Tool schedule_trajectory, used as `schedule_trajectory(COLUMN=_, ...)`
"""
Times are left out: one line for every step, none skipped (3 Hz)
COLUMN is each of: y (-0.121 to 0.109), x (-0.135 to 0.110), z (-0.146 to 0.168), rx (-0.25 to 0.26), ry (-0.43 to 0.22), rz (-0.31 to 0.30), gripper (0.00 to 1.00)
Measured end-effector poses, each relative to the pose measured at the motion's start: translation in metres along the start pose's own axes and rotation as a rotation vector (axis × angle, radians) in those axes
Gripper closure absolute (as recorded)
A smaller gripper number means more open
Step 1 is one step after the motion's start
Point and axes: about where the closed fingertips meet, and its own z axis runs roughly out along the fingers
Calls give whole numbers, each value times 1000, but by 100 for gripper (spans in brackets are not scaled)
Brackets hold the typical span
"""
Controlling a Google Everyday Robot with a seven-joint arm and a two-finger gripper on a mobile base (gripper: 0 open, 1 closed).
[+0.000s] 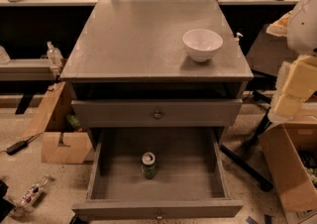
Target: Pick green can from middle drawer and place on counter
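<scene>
The green can (148,164) stands upright on the floor of the open middle drawer (198,178), near its centre, silver lid up. The counter (138,39) is the grey cabinet top above it, with a white bowl (202,44) at its right front. My gripper (293,89) shows as pale yellow blocks under a white arm at the right edge of the view. It is off to the right of the cabinet, higher than the closed drawer front, far from the can and holding nothing I can see.
A closed grey drawer front with a brass knob (157,114) sits above the open drawer. Cardboard boxes stand on the floor at left (62,146) and right (290,168). A clear plastic bottle (30,193) lies on the floor at left. Black stand legs (247,163) run beside the drawer's right side.
</scene>
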Motion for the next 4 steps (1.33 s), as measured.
schedule_trajectory(y=0, x=0, z=0, rx=0, ry=0, rz=0, gripper=0)
schedule_trajectory(y=4, x=9, z=51, rx=-39, ry=-148, rz=29, gripper=0)
schedule_trajectory(y=29, x=15, z=126, rx=-100, ry=-324, rz=55, gripper=0)
schedule_trajectory(y=64, x=11, z=203, rx=-146, ry=-542, rz=116, gripper=0)
